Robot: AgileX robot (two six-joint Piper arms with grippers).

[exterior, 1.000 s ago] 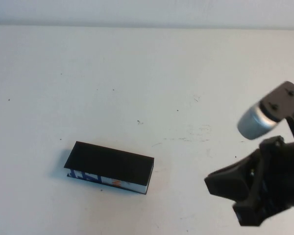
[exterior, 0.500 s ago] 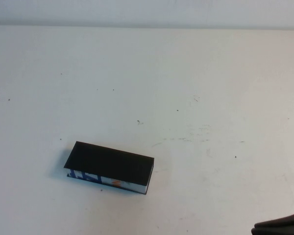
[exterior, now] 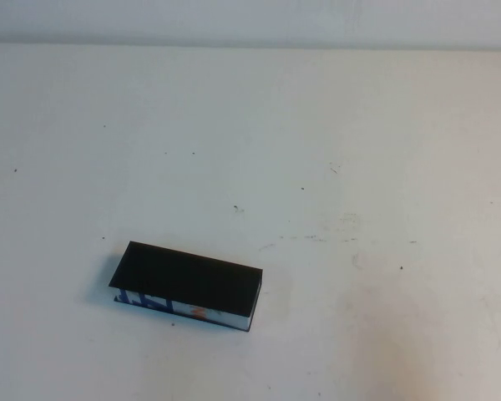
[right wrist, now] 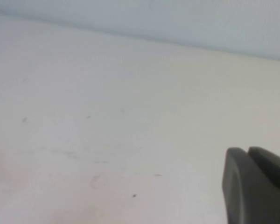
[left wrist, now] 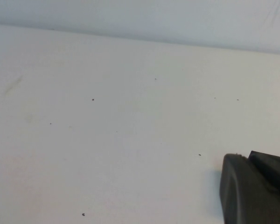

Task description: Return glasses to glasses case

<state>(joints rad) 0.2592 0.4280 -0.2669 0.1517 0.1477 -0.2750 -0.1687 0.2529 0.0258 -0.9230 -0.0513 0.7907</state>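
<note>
The glasses case [exterior: 186, 285] lies on the white table, left of the middle in the high view. Its black lid is down, and its white side with blue and orange marks faces me. The glasses show in no view. Neither arm shows in the high view. In the left wrist view my left gripper [left wrist: 248, 156] is shut and empty, over bare table. In the right wrist view my right gripper [right wrist: 247, 150] is shut and empty, also over bare table. The case shows in part in both wrist views.
The white table [exterior: 334, 150] carries only small dark specks and faint scuff marks. Its far edge meets a pale wall at the top of the high view.
My right arm has drawn back toward the lower right and left the high view. The case has not moved.
</note>
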